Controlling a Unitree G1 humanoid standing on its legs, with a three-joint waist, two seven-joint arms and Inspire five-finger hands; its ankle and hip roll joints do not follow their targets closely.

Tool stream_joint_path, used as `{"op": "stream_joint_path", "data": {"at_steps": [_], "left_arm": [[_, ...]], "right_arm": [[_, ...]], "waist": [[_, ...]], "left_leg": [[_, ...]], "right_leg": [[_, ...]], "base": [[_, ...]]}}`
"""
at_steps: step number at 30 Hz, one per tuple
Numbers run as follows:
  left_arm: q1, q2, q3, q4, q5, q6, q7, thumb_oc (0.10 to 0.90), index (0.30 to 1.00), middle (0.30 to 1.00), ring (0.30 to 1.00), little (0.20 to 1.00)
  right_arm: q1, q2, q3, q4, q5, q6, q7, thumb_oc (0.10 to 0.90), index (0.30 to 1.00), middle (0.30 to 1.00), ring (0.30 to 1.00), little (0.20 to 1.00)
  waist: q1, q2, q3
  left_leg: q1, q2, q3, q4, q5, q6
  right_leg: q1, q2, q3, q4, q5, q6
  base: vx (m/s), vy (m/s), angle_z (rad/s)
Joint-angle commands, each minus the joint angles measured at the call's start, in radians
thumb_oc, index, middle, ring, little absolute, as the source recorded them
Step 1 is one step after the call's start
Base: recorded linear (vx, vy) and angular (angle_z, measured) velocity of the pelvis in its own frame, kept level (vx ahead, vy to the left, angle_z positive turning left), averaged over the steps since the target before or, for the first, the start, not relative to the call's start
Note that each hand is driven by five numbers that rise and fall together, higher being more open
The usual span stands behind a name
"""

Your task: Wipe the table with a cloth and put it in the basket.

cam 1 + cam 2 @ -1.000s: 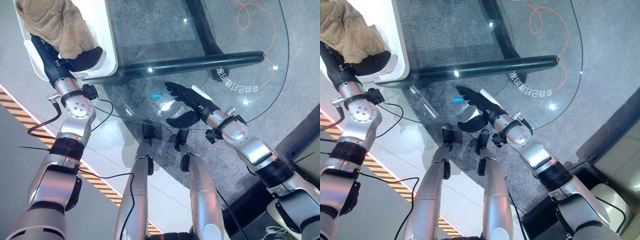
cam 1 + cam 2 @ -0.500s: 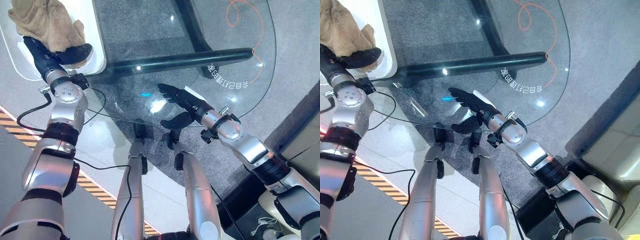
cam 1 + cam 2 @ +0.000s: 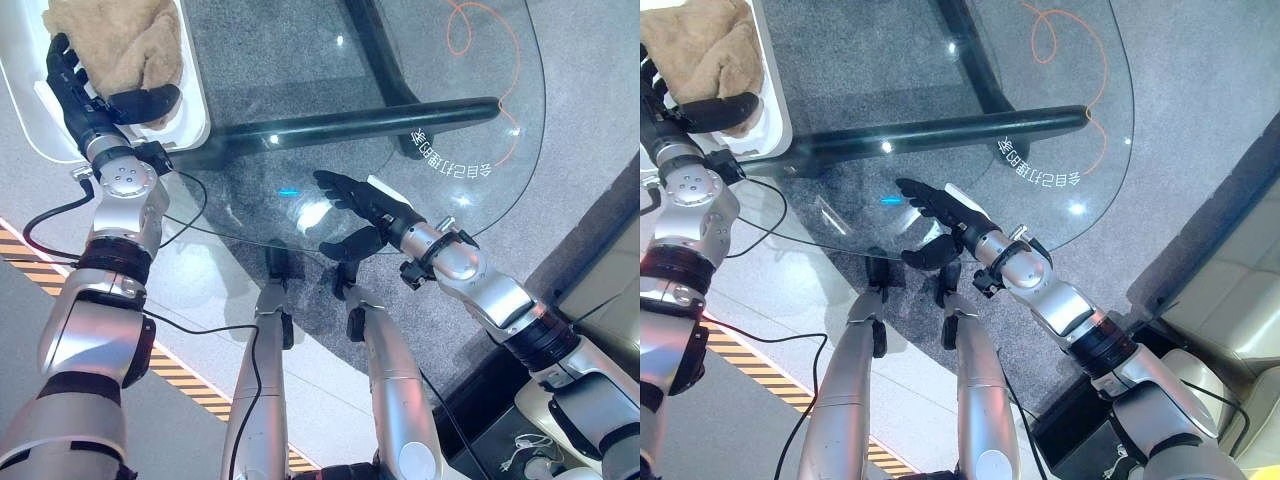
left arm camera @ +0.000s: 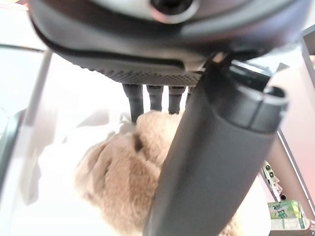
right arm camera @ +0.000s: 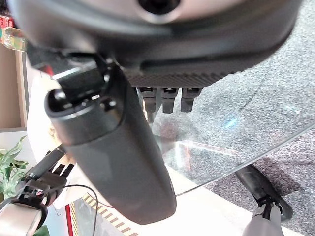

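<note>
The tan fluffy cloth [image 3: 120, 40] lies bunched in the white basket [image 3: 196, 100] at the far left, on the table. My left hand [image 3: 88, 108] rests in the basket beside it, open. Its straight fingers [image 4: 147, 98] reach along one side of the cloth [image 4: 123, 182] and its thumb [image 3: 148, 100] stretches out under the other. My right hand [image 3: 365, 202] is open and flat over the round glass table [image 3: 470, 110], near its front edge, holding nothing. The right wrist view has its straight fingers [image 5: 162, 98] above the glass.
A black bar of the table's frame [image 3: 350, 122] runs under the glass behind my right hand. An orange line [image 3: 485, 30] curls on the glass table top at the far right. Yellow-and-black floor tape [image 3: 180, 372] crosses the lower left.
The camera has shifted. The cloth, earlier draped over my left hand, now sits lower in the basket with the hand's fingers spread beside it. My right hand has kept its place.
</note>
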Motion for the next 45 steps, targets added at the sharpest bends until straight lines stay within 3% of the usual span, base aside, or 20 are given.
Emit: {"op": "stream_joint_path", "data": {"at_steps": [1, 13, 20, 25, 29, 33, 40, 44, 45], "left_arm": [[-0.051, 0.107, 0.022, -0.016, 0.046, -0.094, 0.014, 0.800, 0.900, 0.900, 0.900, 0.900], [-0.012, 0.159, 0.033, -0.064, 0.193, -0.169, 0.054, 0.800, 0.900, 0.900, 0.900, 0.900], [0.074, 0.199, 0.058, -0.150, 0.422, -0.219, 0.128, 0.800, 0.900, 0.900, 0.900, 0.900], [0.175, 0.195, 0.104, -0.229, 0.463, -0.253, 0.137, 0.800, 0.900, 0.900, 0.900, 0.900], [0.376, 0.119, 0.181, -0.344, 0.486, -0.287, 0.075, 0.800, 0.900, 0.900, 0.900, 0.900], [0.565, 0.045, 0.205, -0.463, 0.512, -0.259, -0.007, 0.800, 0.900, 0.900, 0.900, 0.900], [0.802, -0.109, 0.162, -0.537, 0.451, -0.211, -0.136, 0.800, 0.900, 0.900, 0.900, 0.900], [0.893, -0.176, 0.136, -0.529, 0.395, -0.181, -0.193, 0.800, 0.900, 0.900, 0.900, 0.900], [0.957, -0.211, 0.108, -0.521, 0.380, -0.164, -0.232, 0.800, 0.900, 0.900, 0.900, 0.900]], "right_arm": [[0.036, 0.012, -0.049, -0.128, 0.017, -0.082, -0.005, 0.800, 0.900, 0.900, 0.900, 0.900], [0.089, 0.009, -0.055, -0.165, 0.007, -0.102, -0.016, 0.800, 0.900, 0.900, 0.900, 0.900], [0.142, 0.009, -0.069, -0.177, 0.015, -0.125, -0.025, 0.800, 0.900, 0.900, 0.900, 0.900], [0.191, 0.017, -0.084, -0.164, 0.010, -0.128, -0.036, 0.800, 0.900, 0.900, 0.900, 0.900], [0.270, 0.041, -0.102, -0.138, 0.005, -0.151, -0.032, 0.800, 0.900, 0.900, 0.900, 0.900], [0.349, 0.054, -0.129, -0.099, 0.030, -0.183, 0.006, 0.800, 0.900, 0.900, 0.900, 0.900], [0.483, 0.099, -0.175, 0.031, 0.093, -0.255, 0.093, 0.800, 0.900, 0.900, 0.900, 0.900], [0.547, 0.112, -0.191, 0.088, 0.082, -0.257, 0.111, 0.800, 0.900, 0.900, 0.900, 0.900], [0.593, 0.130, -0.208, 0.127, 0.079, -0.244, 0.114, 0.800, 0.900, 0.900, 0.900, 0.900]], "waist": [[0.039, -0.014, -0.021], [0.060, -0.015, -0.021], [0.089, -0.018, -0.021], [0.107, -0.013, -0.021], [0.129, -0.004, -0.021], [0.148, 0.003, -0.021], [0.170, 0.024, -0.021], [0.169, 0.034, -0.063], [0.165, 0.041, -0.100]], "left_leg": [[0.094, 0.019, 0.075, 0.044, -0.162, -0.009], [0.145, 0.021, 0.071, 0.027, -0.164, -0.007], [0.197, 0.025, 0.062, 0.013, -0.165, -0.009], [0.240, 0.026, 0.055, -0.012, -0.159, -0.012], [0.305, 0.022, 0.045, -0.047, -0.151, -0.019], [0.396, 0.019, 0.030, -0.098, -0.132, -0.028], [0.588, 0.016, 0.022, -0.190, -0.100, -0.044], [0.650, 0.018, 0.020, -0.230, -0.092, -0.052], [0.690, 0.025, 0.017, -0.261, -0.084, -0.059]], "right_leg": [[0.040, 0.033, 0.074, -0.105, 0.074, 0.088], [0.096, 0.035, 0.056, -0.106, 0.057, 0.084], [0.154, 0.040, 0.032, -0.099, 0.034, 0.075], [0.192, 0.043, 0.021, -0.104, 0.021, 0.069], [0.252, 0.045, 0.014, -0.117, 0.006, 0.063], [0.337, 0.045, 0.009, -0.142, -0.005, 0.059], [0.527, 0.026, -0.004, -0.199, -0.019, 0.057], [0.596, 0.017, -0.015, -0.232, -0.024, 0.056], [0.644, 0.016, -0.020, -0.264, -0.021, 0.054]], "base": [[0.00, 0.000, 0.00], [-0.01, -0.056, 0.00], [-0.02, -0.112, -0.03], [-0.03, -0.121, -0.02], [-0.04, -0.127, -0.02], [-0.05, -0.126, -0.02], [-0.04, -0.076, -0.01], [0.01, -0.048, -0.01], [0.03, -0.060, 0.00]]}}
